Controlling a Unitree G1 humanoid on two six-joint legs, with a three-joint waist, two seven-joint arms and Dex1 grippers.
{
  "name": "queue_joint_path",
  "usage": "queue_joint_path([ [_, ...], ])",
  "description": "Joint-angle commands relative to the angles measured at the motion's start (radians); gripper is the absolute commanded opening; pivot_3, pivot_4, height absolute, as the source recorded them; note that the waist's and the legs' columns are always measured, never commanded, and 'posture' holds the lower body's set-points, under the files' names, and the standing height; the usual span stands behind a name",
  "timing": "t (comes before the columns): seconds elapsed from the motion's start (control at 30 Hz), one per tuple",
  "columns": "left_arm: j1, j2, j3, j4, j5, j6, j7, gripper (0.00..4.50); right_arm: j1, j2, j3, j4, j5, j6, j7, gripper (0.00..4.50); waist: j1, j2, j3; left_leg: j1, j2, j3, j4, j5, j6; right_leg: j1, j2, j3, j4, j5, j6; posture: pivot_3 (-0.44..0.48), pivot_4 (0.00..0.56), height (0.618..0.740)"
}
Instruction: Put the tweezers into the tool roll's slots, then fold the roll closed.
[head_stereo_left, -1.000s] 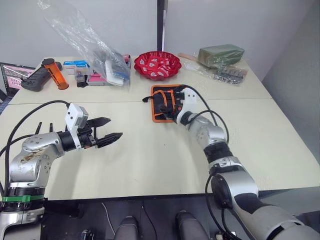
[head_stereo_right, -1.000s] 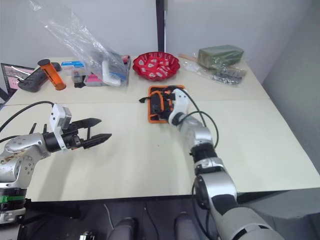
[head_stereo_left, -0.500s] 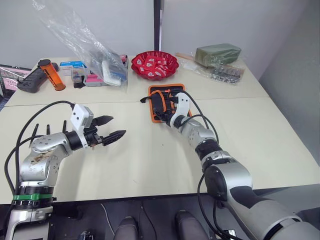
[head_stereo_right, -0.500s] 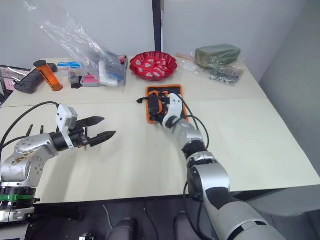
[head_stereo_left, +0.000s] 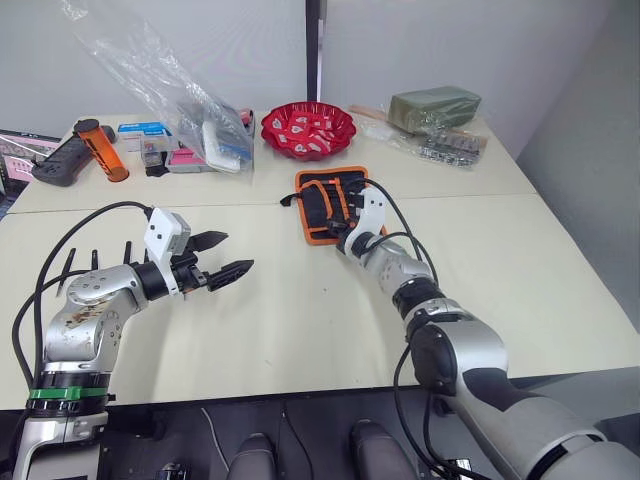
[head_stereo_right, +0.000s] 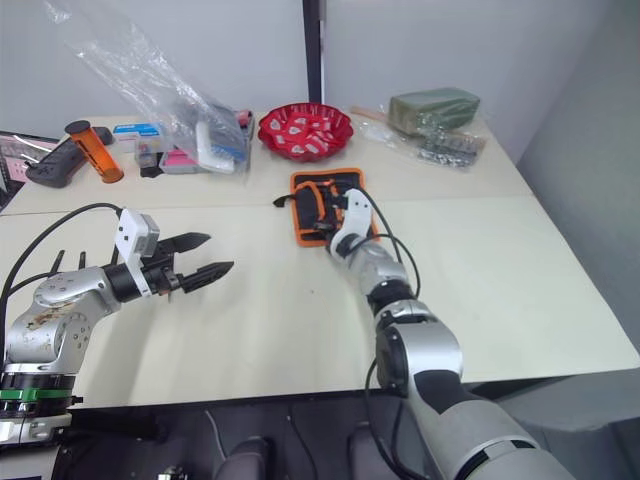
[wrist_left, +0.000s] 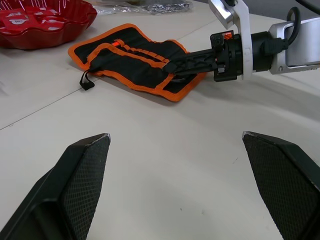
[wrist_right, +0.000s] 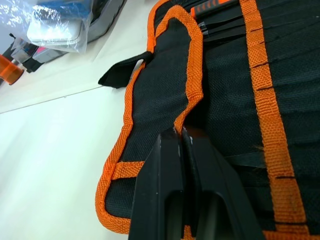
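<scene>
The tool roll (head_stereo_left: 325, 203), black fabric with orange binding, lies partly open on the table in front of the red bowl. Its left flap is folded over the inner face. My right gripper (wrist_right: 179, 134) is shut on the orange edge of that flap (wrist_right: 192, 65), at the roll's near side (wrist_left: 172, 67). Slim black shapes that look like tweezers (wrist_right: 222, 27) sit tucked in the slots (wrist_right: 280, 100) at the roll's far end. My left gripper (head_stereo_left: 228, 256) hovers open over bare table well to the left of the roll, holding nothing.
Behind the roll stands a red bowl (head_stereo_left: 308, 128). A clear plastic bag (head_stereo_left: 170, 90), small boxes, an orange cylinder (head_stereo_left: 100, 150) and a black controller (head_stereo_left: 55, 160) line the back left. A green package (head_stereo_left: 435, 108) sits at the back right.
My right gripper has gone from open to shut, closing on the roll's folded flap edge. The left gripper stays open and about where it was.
</scene>
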Motion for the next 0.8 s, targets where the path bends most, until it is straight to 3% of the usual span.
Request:
queue_joint_path([
  [0.03, -0.011, 0.003, 0.0, 0.0, 0.01, -0.034, -0.002, 4.5, -0.017, -0.016, -0.012, -0.074, 0.03, 0.044, 0.052, 0.05, 0.0, 0.0, 0.0, 0.0, 0.0, 0.0, 0.0, 0.0, 0.0, 0.0, 0.0, 0.0, 0.0, 0.0, 0.0, 0.0, 0.15, 0.735],
  [0.2, -0.025, 0.004, -0.013, 0.031, 0.025, -0.051, -0.016, 4.5, 0.07, -0.045, 0.088, -0.284, 0.0, 0.215, 0.183, 0.05, 0.002, 0.0, 0.0, 0.0, 0.0, 0.0, 0.0, 0.0, 0.0, 0.0, 0.0, 0.0, 0.0, 0.0, 0.0, 0.0, 0.15, 0.735],
  [0.4, -0.043, -0.007, -0.027, 0.054, 0.007, -0.041, -0.045, 4.5, 0.244, -0.078, 0.226, -0.711, 0.029, 0.497, 0.257, 0.05, 0.003, 0.0, 0.0, -0.001, 0.0, -0.001, 0.0, 0.0, 0.0, 0.0, 0.0, 0.0, 0.0, 0.0, 0.0, 0.0, 0.15, 0.735],
  [0.6, -0.06, -0.015, -0.042, 0.069, 0.011, -0.045, -0.065, 4.5, 0.402, -0.158, 0.382, -1.071, 0.024, 0.66, 0.323, 0.05, 0.006, 0.0, 0.0, -0.001, 0.0, -0.001, 0.0, 0.0, 0.0, 0.0, 0.0, 0.0, -0.001, 0.0, 0.0, 0.0, 0.15, 0.735],
  [0.8, -0.069, -0.011, -0.053, 0.081, 0.016, -0.05, -0.09, 4.5, 0.47, -0.189, 0.405, -1.248, 0.066, 0.758, 0.324, 0.05, 0.006, 0.0, 0.0, -0.001, 0.0, -0.001, 0.0, 0.0, 0.0, 0.0, 0.0, 0.0, -0.002, 0.0, 0.0, 0.0, 0.15, 0.735],
])
